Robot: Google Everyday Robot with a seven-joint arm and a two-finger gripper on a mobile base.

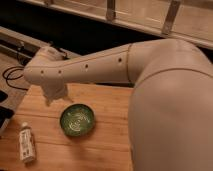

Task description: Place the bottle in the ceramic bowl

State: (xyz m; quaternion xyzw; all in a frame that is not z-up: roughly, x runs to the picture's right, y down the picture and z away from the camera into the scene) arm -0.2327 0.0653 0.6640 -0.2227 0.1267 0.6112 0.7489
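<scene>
Approach stage, nothing grasped: the gripper (52,98), part open, hangs over the table (115,107) behind-left of the empty bowl (77,120); the bottle (26,144) lies flat front-left, apart, so the next move should lower toward it.

You see the bottle (26,144), white with a dark-printed label, lying flat at the front left of the table (112,102), cap pointing away. The glossy green ceramic bowl (77,120) sits upright to its right, apart. The gripper (54,95) hangs behind-left of the bowl.
</scene>
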